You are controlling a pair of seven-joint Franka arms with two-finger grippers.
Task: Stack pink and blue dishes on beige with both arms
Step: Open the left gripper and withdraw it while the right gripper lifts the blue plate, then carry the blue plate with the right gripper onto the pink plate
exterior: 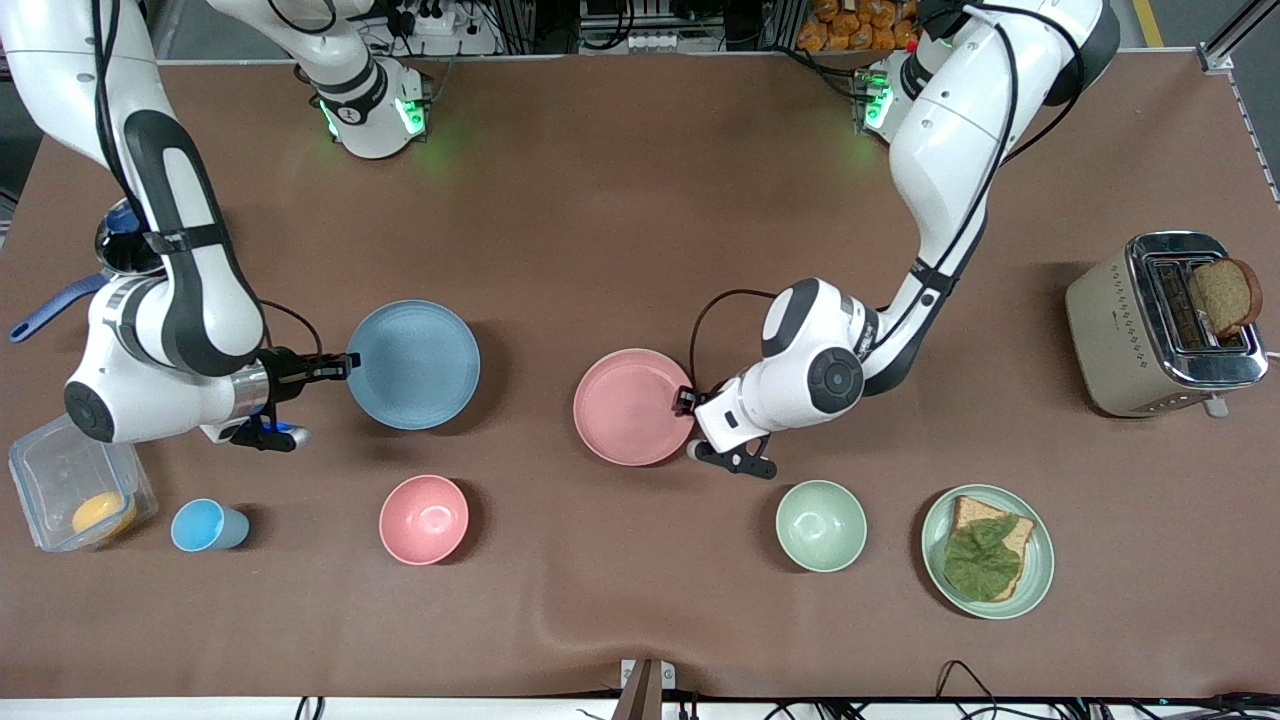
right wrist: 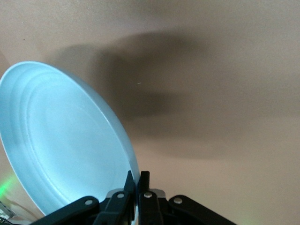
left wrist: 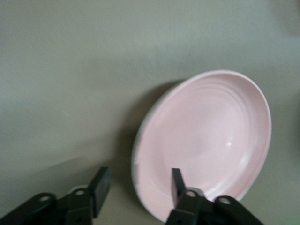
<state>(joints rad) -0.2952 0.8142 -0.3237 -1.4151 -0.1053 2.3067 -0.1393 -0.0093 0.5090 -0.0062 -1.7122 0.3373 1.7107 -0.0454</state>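
White glossy arm shells, black joint bands, black cables, green base lights

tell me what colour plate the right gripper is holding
Light blue. The right gripper pinches the blue plate by its rim, clearest in the right wrist view.

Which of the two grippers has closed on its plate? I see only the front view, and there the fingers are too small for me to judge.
Observer: The right gripper. In its wrist view the fingers are pressed together on the rim of the blue plate.
Operator: Does that plate lie flat on the table?
Observer: No. It is tilted there, and its shadow falls apart from it on the table, so it seems lifted.
Operator: And the left gripper?
Observer: The left gripper is open. The rim of the pink plate lies between its fingers, one over the plate and one outside it.
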